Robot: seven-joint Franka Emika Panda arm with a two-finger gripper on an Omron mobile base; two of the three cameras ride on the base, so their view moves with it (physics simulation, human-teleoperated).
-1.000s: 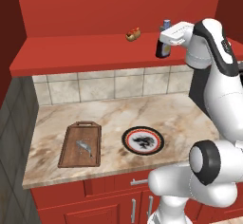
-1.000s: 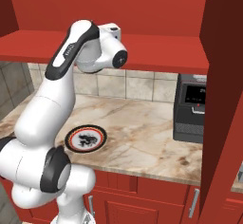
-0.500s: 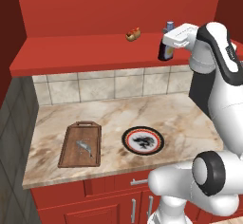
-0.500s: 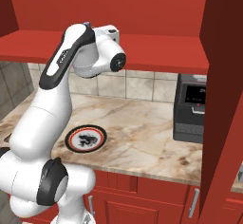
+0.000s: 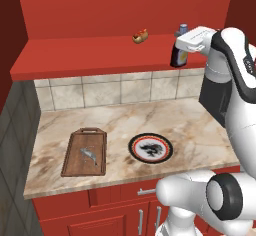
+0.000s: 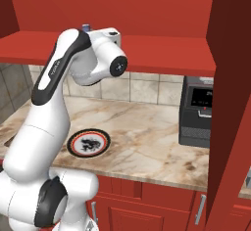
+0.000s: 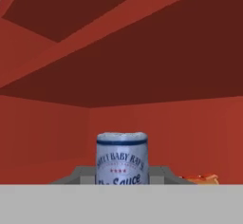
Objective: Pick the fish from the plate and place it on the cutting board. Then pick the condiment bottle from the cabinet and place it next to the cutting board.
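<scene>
fish point(image 5: 88, 155) lying on cutting board point(image 5: 85, 152), board sitting left of plate point(image 5: 151, 148) on counter point(image 5: 190, 125). Condiment bottle point(image 5: 179, 53) held in my gripper at cabinet point(image 5: 90, 55) shelf's front edge, right of hot dog point(image 5: 140, 36), which is lying further back.

Condiment bottle point(image 7: 122, 157) dead centre and low in my view, close up: light blue cap on top, white label below it with dark lettering and a row of small red stars. My fingers point(image 7: 81, 175) show as grey blocks flanking it on both sides, right against the label. Small yellow-and-red hot dog point(image 7: 200, 178) low to the right. Red cabinet point(image 7: 142, 66) walls and darker ceiling panels all around.
</scene>
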